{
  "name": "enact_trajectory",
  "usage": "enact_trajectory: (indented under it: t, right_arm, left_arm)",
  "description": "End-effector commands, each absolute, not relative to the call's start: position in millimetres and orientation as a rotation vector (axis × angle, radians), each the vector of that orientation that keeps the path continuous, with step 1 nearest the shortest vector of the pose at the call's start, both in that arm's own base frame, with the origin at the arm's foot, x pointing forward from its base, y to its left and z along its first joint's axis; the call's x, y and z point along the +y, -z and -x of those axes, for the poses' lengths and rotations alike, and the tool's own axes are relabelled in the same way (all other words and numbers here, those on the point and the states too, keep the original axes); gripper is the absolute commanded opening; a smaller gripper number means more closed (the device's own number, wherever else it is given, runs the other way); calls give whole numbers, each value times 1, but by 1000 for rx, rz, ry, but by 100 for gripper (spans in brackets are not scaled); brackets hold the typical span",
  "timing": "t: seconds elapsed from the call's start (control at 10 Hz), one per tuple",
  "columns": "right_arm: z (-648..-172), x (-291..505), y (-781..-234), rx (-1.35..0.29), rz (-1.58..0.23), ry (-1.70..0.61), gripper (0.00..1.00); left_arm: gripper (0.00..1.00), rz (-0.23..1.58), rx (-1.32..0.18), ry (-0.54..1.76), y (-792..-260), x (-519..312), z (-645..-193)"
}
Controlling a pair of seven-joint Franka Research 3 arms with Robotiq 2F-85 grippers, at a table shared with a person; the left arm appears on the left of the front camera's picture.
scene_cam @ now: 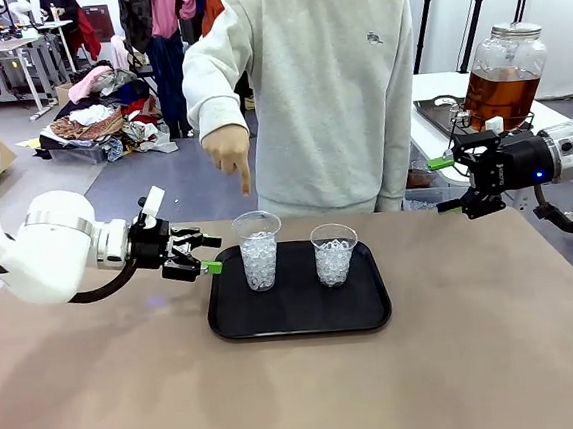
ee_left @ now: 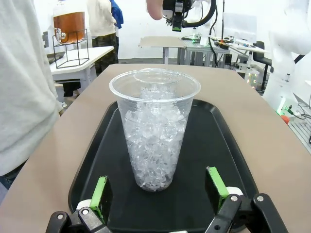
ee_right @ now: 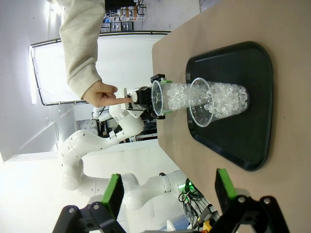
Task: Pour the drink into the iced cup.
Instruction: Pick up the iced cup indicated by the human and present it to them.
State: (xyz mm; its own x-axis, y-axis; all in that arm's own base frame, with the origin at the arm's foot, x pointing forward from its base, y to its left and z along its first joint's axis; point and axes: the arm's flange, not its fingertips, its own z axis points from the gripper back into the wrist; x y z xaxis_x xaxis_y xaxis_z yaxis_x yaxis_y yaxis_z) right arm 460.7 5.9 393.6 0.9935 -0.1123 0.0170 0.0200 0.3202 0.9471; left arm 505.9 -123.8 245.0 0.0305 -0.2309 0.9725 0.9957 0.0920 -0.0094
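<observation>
All three views share the tray (scene_cam: 297,314); left wrist nearest iced cup (ee_left: 154,131).

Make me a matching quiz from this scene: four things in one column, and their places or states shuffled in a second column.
1. left pincer
2. right pincer
3. person's hand
4. glass jar

A. holds the amber drink
B. points down above the left cup
C. open, beside the tray's left edge
D. open, raised to the right of the tray

Pairs: 1-C, 2-D, 3-B, 4-A.
</observation>
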Motion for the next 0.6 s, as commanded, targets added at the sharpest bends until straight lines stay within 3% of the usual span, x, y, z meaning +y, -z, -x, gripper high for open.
enact_trajectory:
  t: [0.0, 0.5]
  right_arm:
    - [-461, 6, -394, -84, -1244, 89, 100]
    - [-461, 6, -394, -84, -1244, 89, 100]
  left_arm:
    - [100, 985, -1077, 1221, -246, -128, -506]
    - [100, 1007, -1082, 1201, -243, -143, -513]
